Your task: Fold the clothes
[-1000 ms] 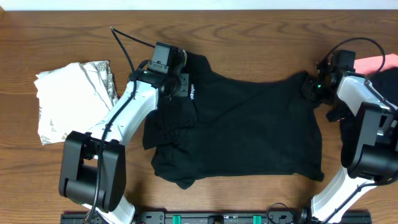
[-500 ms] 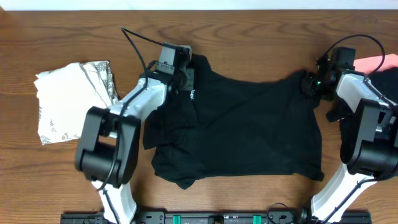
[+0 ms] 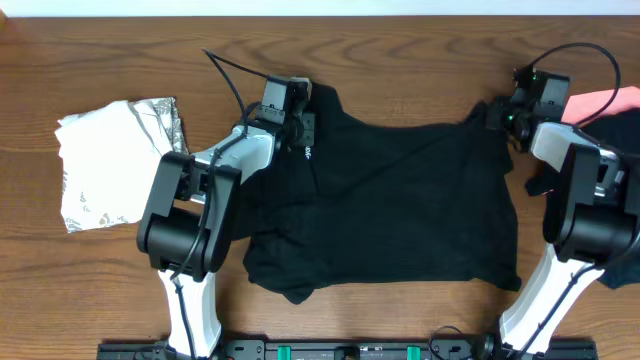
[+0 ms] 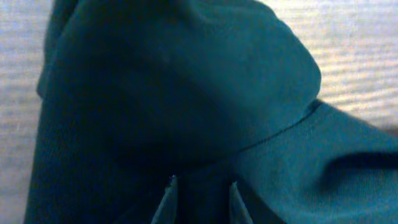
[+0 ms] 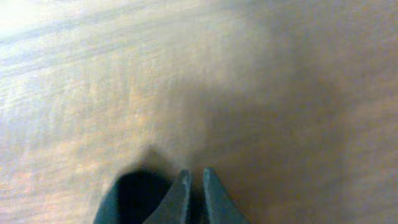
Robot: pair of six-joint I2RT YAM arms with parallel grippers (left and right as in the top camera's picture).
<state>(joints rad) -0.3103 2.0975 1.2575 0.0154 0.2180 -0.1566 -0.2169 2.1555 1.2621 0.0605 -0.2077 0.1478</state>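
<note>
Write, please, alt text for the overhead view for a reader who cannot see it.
A black shirt lies spread, somewhat rumpled, on a wooden table, with the left gripper at its far left corner and the right gripper at its far right corner. A folded white grey-patterned garment sits to the left; a pink garment shows at the right edge.

The overhead view was evenly lit and sharp. Both wrist views were soft and blurred. The black shirt (image 4: 186,93) looked teal, and a dim shadow lay on the table (image 5: 280,74).
</note>
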